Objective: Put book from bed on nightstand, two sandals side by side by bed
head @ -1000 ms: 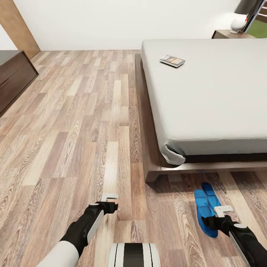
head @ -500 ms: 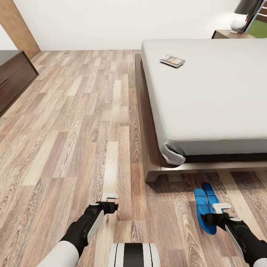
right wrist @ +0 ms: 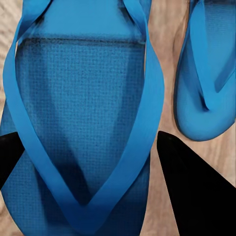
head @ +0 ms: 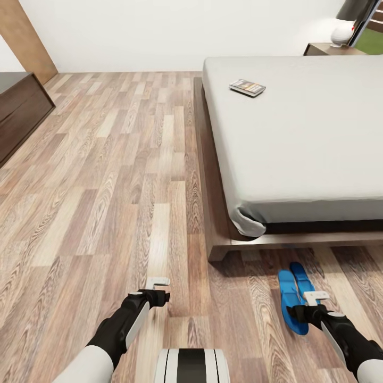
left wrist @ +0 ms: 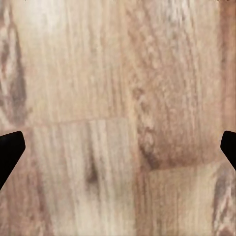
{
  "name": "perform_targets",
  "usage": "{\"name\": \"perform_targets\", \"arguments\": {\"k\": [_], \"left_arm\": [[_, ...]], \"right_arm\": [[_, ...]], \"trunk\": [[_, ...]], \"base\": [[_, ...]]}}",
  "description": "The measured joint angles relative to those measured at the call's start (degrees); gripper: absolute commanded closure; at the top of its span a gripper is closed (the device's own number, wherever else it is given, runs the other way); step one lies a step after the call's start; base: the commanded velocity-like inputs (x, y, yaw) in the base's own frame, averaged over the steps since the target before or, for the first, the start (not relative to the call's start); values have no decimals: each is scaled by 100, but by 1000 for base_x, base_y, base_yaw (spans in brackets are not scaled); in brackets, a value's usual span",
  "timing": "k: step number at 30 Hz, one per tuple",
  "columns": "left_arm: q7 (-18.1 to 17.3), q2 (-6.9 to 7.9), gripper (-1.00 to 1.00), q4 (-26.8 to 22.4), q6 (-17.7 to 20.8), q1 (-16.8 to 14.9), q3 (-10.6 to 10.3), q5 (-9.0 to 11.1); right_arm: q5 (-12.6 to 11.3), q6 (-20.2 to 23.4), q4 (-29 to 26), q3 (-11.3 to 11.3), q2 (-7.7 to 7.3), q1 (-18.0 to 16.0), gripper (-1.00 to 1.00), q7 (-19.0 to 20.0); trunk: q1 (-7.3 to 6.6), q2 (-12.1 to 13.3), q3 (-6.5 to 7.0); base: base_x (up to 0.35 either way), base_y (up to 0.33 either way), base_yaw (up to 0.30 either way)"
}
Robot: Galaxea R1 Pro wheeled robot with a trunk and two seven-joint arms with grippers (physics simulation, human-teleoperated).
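The book (head: 247, 87) lies flat on the light-grey mattress of the bed (head: 298, 138), near its far left side. A nightstand (head: 323, 49) stands beyond the bed's far corner. Two blue sandals rest on the wood floor at the foot of the bed: one sandal (head: 291, 300) nearer me and the other sandal (head: 301, 275) just beside it. My right gripper (head: 310, 300) sits over the nearer sandal (right wrist: 83, 113), its fingers pressed against both of the sandal's sides; the second sandal (right wrist: 206, 73) lies alongside. Low over bare floor, my left gripper (head: 158, 287) is open (left wrist: 118, 142).
A dark wooden cabinet (head: 18, 111) stands by the left wall, with a brown door (head: 26, 37) behind it. A white lamp (head: 343, 32) sits on the nightstand. The bed's wooden frame (head: 213, 234) juts out at floor level beside the sandals.
My right gripper has shifted a little left and toward the bed, and the near end of the sandal under it has moved along with it. The left arm has stayed put.
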Motion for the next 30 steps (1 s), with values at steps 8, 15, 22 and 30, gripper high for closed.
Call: {"name": "perform_targets", "arguments": {"k": [8,15,22,30], "left_arm": [[0,-47,-100,-3,0,0,-19,-11],[0,-53,-100,2,0,0,-22,-12],[-4,-53,-100,7,-1,0,-22,-18],[-1,-52,-100,-8,0,0,-22,-34]], "right_arm": [[1,-84,-3,134,-6,2,100,9],[2,-76,-7,167,-7,3,100,12],[5,-23,-3,171,-6,2,100,3],[-1,-63,10,170,-9,-1,100,-8]], "trunk": [[0,0,0],[1,0,0],[-1,0,0],[0,0,0]], "base": [[177,0,0],[14,0,0],[92,-31,0],[69,-31,0]]}}
